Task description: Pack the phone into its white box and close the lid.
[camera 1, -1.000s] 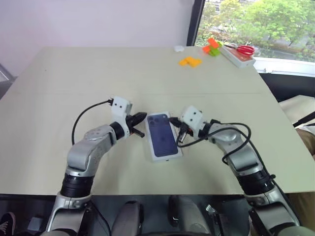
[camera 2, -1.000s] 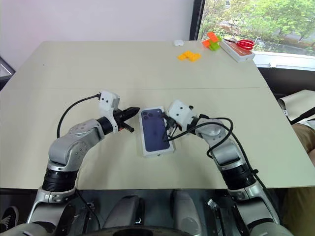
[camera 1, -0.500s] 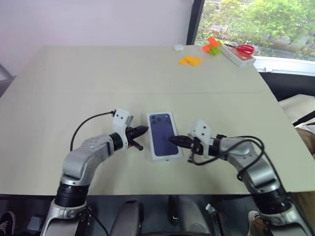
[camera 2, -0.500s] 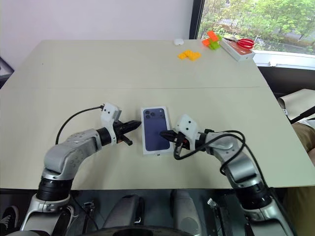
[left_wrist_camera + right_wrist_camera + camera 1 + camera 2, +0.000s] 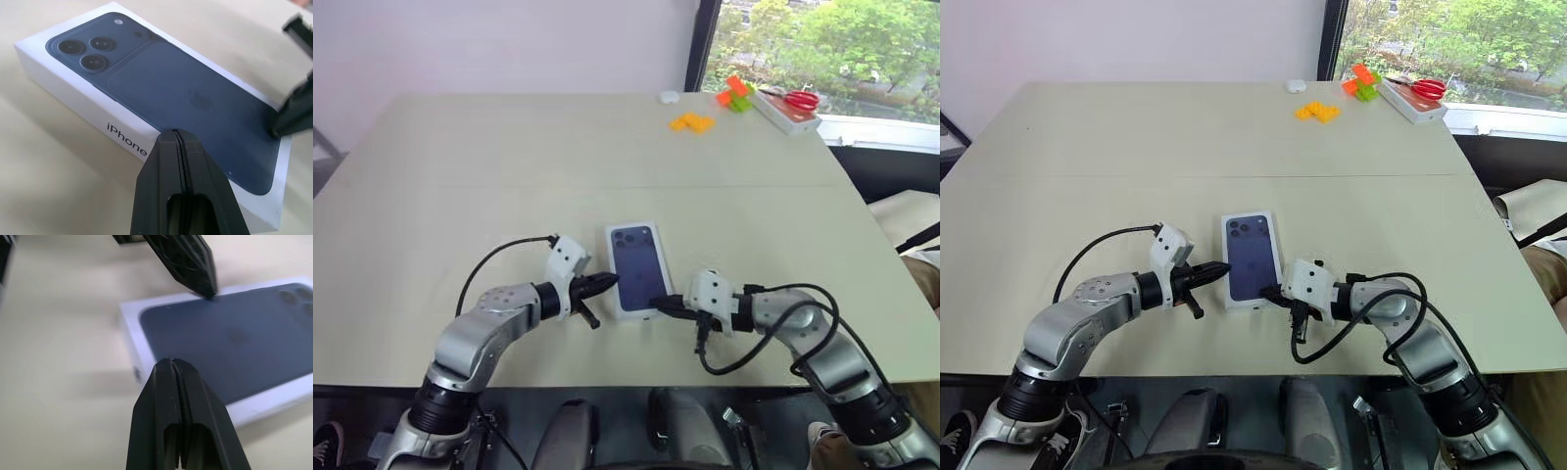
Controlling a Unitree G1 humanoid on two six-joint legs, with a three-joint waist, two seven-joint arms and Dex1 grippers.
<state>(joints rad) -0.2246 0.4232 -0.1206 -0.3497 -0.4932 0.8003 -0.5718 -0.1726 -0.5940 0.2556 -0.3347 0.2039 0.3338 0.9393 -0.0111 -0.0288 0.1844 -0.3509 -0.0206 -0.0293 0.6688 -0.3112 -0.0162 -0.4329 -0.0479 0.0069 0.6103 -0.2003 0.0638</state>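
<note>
The lid [image 5: 636, 266], white with a dark phone picture on top, lies flat on the table and covers the white box, so the box below it is hidden. The phone is hidden too. My left gripper [image 5: 611, 281] is shut, with its tip at the lid's near left edge. My right gripper [image 5: 656, 303] is also shut and points left at the lid's near right corner. In the left wrist view the shut fingers [image 5: 166, 161] sit just short of the lid's [image 5: 195, 98] side. The right wrist view shows the lid's [image 5: 230, 347] corner past the shut fingers [image 5: 156, 401].
Orange blocks [image 5: 691, 122], an orange and green block [image 5: 736, 93], a white case with red scissors [image 5: 790, 106] and a small white object [image 5: 669, 96] lie at the far right of the table [image 5: 460, 176]. The table's near edge runs just behind both grippers.
Both grippers have drawn back from the lid's sides to its near end, still shut. The right gripper has turned to point left. The lid lies a little straighter.
</note>
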